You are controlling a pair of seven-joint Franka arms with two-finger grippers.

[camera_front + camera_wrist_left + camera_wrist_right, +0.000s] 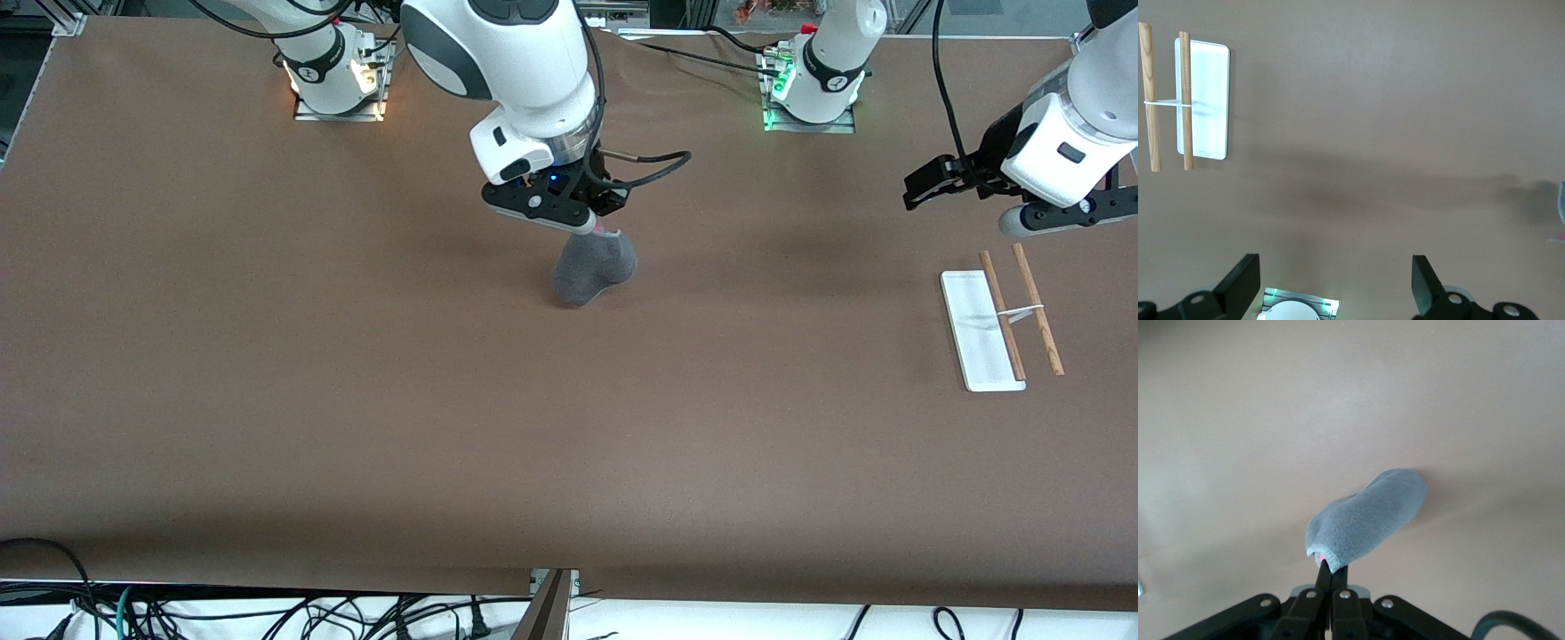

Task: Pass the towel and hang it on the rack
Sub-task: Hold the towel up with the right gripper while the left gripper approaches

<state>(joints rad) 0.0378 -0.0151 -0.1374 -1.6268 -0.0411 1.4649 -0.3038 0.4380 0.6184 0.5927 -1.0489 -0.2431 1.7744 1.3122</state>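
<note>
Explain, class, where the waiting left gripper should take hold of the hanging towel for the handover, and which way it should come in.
Probably the free lower end of the towel. The right gripper pinches its top corner, so the cloth hangs bunched over the table, its lower end bare. The left gripper, open above the rack, could come in level from its own end of the table and close across that end.
</note>
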